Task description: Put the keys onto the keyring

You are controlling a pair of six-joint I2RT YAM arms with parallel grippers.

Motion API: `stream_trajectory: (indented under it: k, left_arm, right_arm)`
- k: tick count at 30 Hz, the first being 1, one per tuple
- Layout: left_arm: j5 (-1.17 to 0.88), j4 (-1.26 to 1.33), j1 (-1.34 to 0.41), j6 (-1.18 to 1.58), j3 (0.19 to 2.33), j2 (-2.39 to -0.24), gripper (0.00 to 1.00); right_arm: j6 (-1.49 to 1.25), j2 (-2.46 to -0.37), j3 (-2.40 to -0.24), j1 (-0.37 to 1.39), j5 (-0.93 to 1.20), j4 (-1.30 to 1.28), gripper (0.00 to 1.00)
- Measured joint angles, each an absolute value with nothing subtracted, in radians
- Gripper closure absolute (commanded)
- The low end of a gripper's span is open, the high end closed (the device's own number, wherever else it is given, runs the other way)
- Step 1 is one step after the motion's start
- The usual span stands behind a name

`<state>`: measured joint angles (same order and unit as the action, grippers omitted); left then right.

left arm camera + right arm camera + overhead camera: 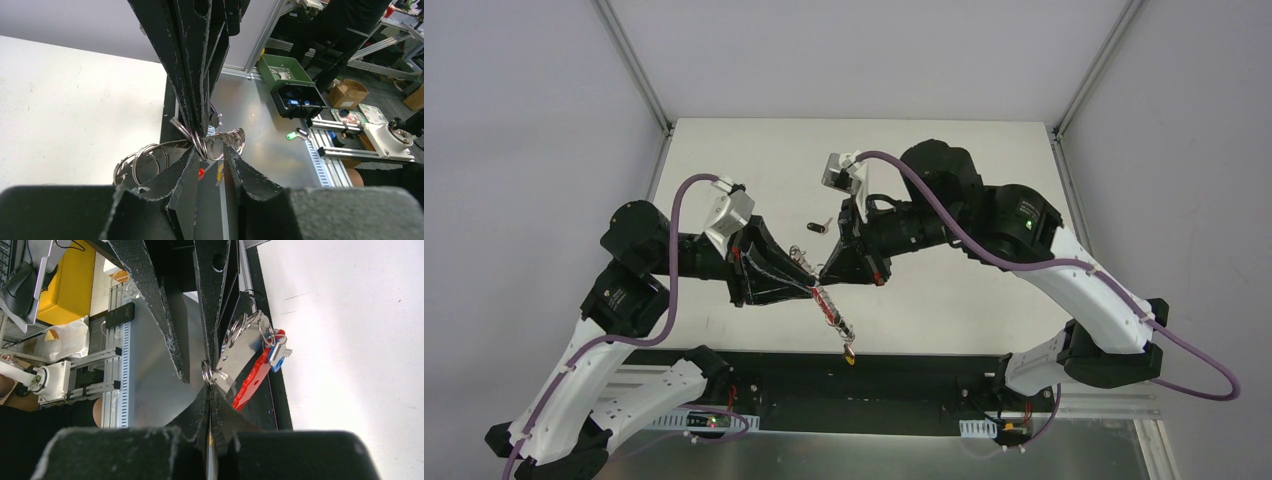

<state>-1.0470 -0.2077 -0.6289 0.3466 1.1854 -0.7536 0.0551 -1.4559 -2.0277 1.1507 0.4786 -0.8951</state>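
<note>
The keyring (222, 143), a bunch of silver wire rings, hangs in the air between my two grippers. Its red strap (828, 307) and yellowish tag (850, 350) dangle toward the near edge. My right gripper (210, 389) is shut on one ring (205, 372); a flat silver piece (239, 356), a blue-headed key (275, 358) and the strap (251, 380) hang just beyond. My left gripper (210, 150) has its jaws apart, with rings lying across its fingertips (190, 155). A black-headed key (819, 227) lies on the white table behind the grippers.
The white table (964, 300) ends in a black base strip (904, 375) at the near edge. Both arms meet over the table's near middle. Off the table lie a green box (282, 71) and a yellow box (70, 275).
</note>
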Motion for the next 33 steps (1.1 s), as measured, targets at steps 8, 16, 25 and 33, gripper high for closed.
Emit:
stream_trajectory:
  k: [8, 16, 25, 33]
  left_arm:
    - [-1.047, -0.211, -0.629, 0.353, 1.186, -0.784, 1.00]
    - [-1.044, -0.231, -0.629, 0.352, 1.189, -0.815, 1.00]
    - [-1.002, -0.215, -0.629, 0.317, 1.184, -0.774, 1.00]
    - [-0.985, -0.023, -0.629, 0.352, 1.127, -0.696, 1.00]
  right_arm:
    - [0.056, -1.456, -2.014, 1.151, 0.484, -0.895, 1.00]
    - [0.065, -1.446, -1.999, 1.149, 0.475, -0.916, 1.00]
    - [0.059, -1.363, -1.874, 1.151, 0.451, -0.801, 0.68]
    - [0.093, -1.207, -1.714, 1.152, 0.446, -0.657, 0.59]
